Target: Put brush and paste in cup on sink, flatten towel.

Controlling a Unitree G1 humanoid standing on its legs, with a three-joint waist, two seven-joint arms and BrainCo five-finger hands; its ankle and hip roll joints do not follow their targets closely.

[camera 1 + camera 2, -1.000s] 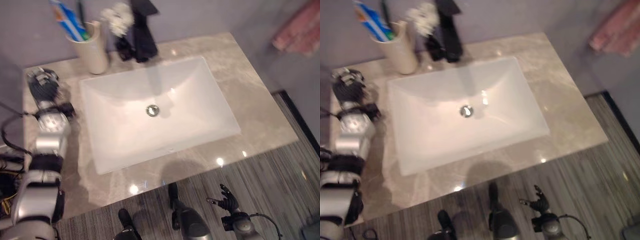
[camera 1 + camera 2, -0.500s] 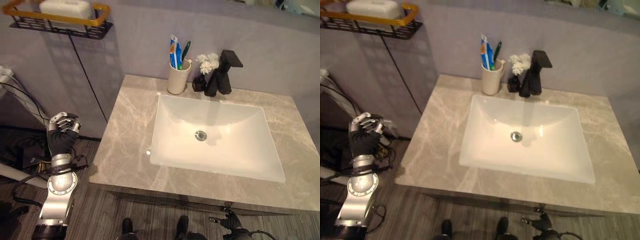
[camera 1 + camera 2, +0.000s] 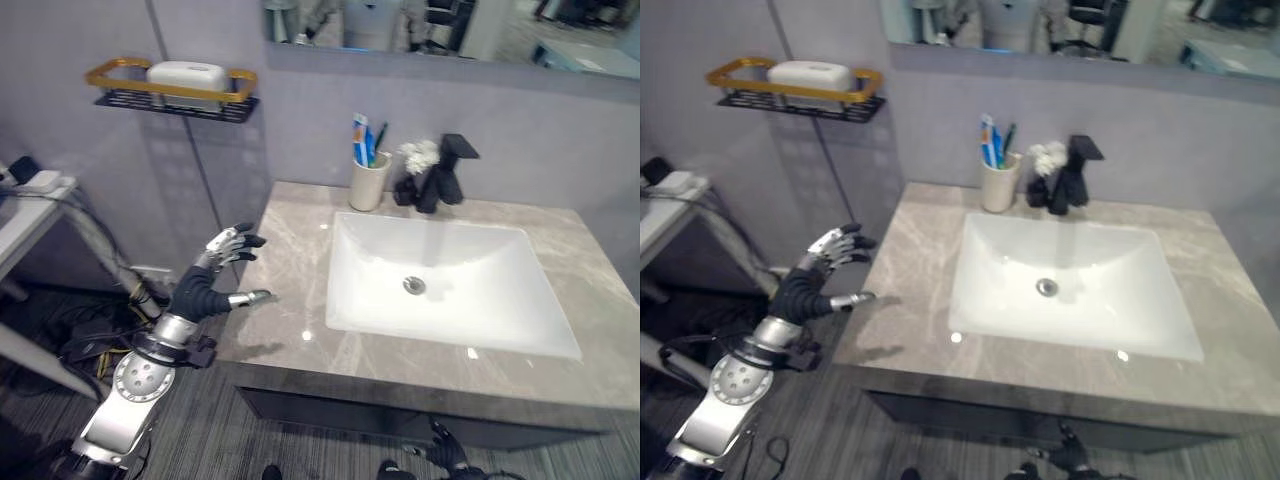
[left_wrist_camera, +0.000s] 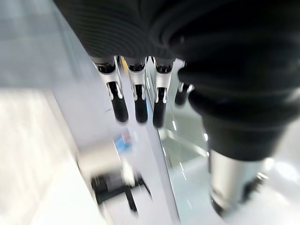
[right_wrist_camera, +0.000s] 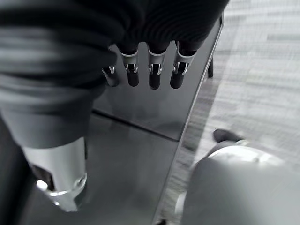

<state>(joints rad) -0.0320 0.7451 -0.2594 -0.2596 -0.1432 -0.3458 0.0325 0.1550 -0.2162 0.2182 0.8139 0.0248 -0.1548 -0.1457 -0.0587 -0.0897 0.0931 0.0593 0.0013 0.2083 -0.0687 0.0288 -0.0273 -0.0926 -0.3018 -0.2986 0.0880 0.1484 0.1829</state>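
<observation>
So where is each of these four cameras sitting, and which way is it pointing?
Left eye view: on the head, looking down at the sink, cup and faucet; left hand raised, fingers spread.
Right eye view: beside it on the head, sharing that scene from a slightly different spot.
Left wrist view: on the left wrist, looking along its straight fingers toward the blurred faucet and counter.
Right wrist view: on the right wrist, right hand hanging before the dark cabinet front and floor.

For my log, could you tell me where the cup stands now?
The cup stands at the counter's back edge, left of the black tap, behind the sink.
</observation>
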